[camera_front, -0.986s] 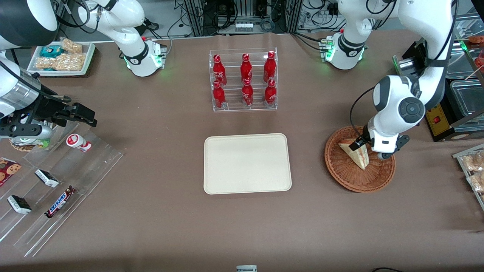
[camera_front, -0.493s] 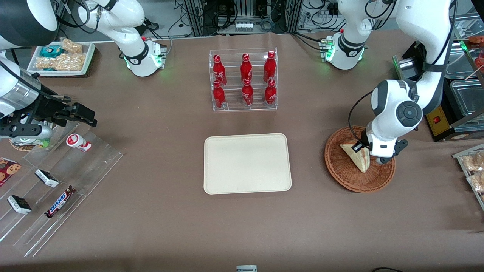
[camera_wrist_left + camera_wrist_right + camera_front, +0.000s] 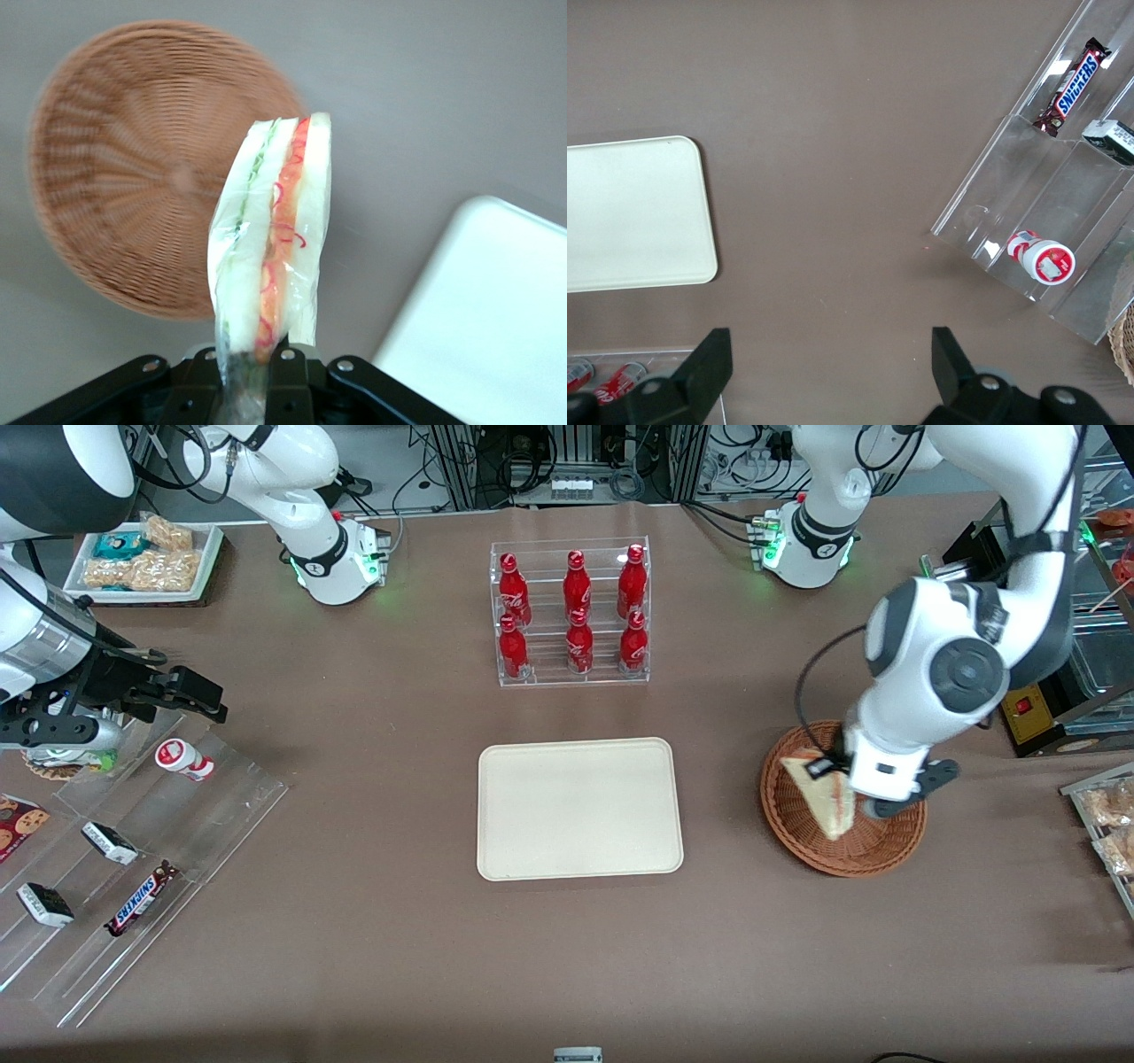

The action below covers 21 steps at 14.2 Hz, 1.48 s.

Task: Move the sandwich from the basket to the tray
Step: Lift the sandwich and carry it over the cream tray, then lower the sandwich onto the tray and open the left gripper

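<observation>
The tool (image 3: 257, 359) is clenching the plastic-wrapped sandwich (image 3: 270, 248) by one narrow end, hanging it above the wicker basket (image 3: 802, 828). It looks light and soft; the slippery film and squashy bread are calling for a gentle pinch toward the tray (image 3: 580, 808).

My gripper (image 3: 837, 772) held the sandwich (image 3: 819, 792) above the basket (image 3: 842, 841), which sat beside the tray (image 3: 579, 809), toward my working arm's end of the table (image 3: 399, 948).

Glossy clear film wraps the sandwich (image 3: 270, 257) (soft white bread), above the rough woven-wicker basket (image 3: 124, 177).
</observation>
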Motion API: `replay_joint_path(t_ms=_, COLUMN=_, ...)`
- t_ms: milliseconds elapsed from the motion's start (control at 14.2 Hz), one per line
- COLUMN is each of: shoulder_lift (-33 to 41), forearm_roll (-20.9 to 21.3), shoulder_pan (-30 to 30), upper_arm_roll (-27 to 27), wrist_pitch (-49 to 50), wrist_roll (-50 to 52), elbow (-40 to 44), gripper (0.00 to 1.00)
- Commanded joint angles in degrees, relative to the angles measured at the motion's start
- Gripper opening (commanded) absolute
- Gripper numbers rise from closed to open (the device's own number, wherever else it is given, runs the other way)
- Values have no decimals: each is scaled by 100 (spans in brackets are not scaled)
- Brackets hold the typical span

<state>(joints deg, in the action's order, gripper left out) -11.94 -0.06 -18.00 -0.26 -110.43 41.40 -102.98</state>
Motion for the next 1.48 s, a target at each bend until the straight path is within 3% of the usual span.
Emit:
replay_joint_path(t_ms=0, shoulder_lift=-869, forearm_roll=-56, shoulder_pan=-843, upper_arm_roll=-53, wrist_pitch=127, wrist_roll=61, elbow=918, gripper=0)
replay_joint_path(t_ms=282, shoulder_lift=-2012, forearm_roll=-30, shoulder_pan=-1758, upper_arm_roll=-53, wrist_pitch=-232, wrist_roll=456, elbow=1930, gripper=0)
replay_joint_path(t_ms=493, shoulder_lift=-2496, forearm_roll=23, shoulder_pan=-2259, upper_arm_roll=-9, wrist_pitch=-987, wrist_roll=545, elbow=2045, gripper=0)
replay_joint_path(t_ms=704, shoulder_lift=-2787, forearm_roll=277, shoulder_pan=-2366, upper_arm_roll=-9, wrist_pitch=-1357, wrist_roll=667, elbow=2054, gripper=0)
replay_joint_path(t_ms=775, shoulder_lift=-2883, forearm_roll=330, shoulder_pan=-2392, upper_arm_roll=-9, wrist_pitch=-1489, wrist_roll=746, elbow=2054, gripper=6)
replay_joint_path(t_ms=845, shoulder_lift=-2928, forearm_roll=479, shoulder_pan=-2410, upper_arm_roll=-18, wrist_pitch=-1534, wrist_roll=756, elbow=2045, gripper=22)
replay_joint_path(t_ms=915, shoulder_lift=-2937, forearm_roll=550, shoulder_pan=-2410, upper_arm_roll=-26, wrist_pitch=-1534, wrist_roll=773, elbow=2037, gripper=55)
replay_joint_path(t_ms=986, shoulder_lift=-2928, forearm_roll=550, shoulder_pan=-2401, upper_arm_roll=-26, wrist_pitch=-1534, wrist_roll=791, elbow=2028, gripper=77)
replay_joint_path(t_ms=1127, shoulder_lift=-2885, forearm_roll=585, shoulder_pan=-2393, upper_arm_roll=-18, wrist_pitch=-1517, wrist_roll=1123, elbow=2037, gripper=100)
replay_joint_path(t_ms=1408, shoulder_lift=-2061, forearm_roll=489, shoulder_pan=-1894, upper_arm_roll=-26, wrist_pitch=-922, wrist_roll=1081, elbow=2010, gripper=100)
